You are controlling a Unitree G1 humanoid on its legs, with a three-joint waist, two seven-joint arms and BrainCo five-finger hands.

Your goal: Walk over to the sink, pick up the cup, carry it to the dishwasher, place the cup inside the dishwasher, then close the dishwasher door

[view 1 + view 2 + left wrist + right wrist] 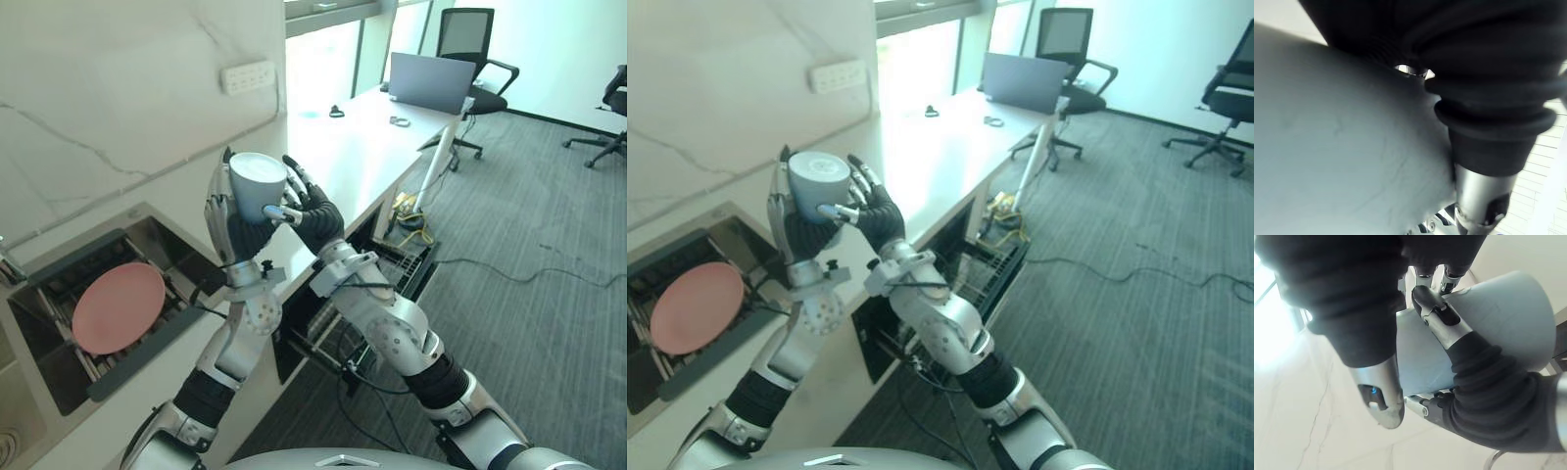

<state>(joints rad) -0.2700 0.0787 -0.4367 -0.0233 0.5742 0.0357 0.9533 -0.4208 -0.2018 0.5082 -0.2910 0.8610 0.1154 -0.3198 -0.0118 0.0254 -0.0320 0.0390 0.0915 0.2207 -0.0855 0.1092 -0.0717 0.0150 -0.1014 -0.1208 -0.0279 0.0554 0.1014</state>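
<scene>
Now the cup [257,184] is held above the bench [364,137], the left hand [227,223] with fingers wrapped round it from 9 o'clock and the right hand [315,221] with fingers curled on its 3 o'clock side. A pink plate [118,308] lies in the sink [80,257] at 8 o'clock.

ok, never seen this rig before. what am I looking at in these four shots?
It is a humanoid robot on two legs. The two wide pictures come from a stereo camera on its head, looking down; the two close-ups come from cameras on its wrists. Its left hand and right hand are both curled round a pale blue cup, held above the white counter. At its left, a pink plate lies in the sink. Below the counter the dishwasher stands open. A laptop sits farther along the top.
</scene>
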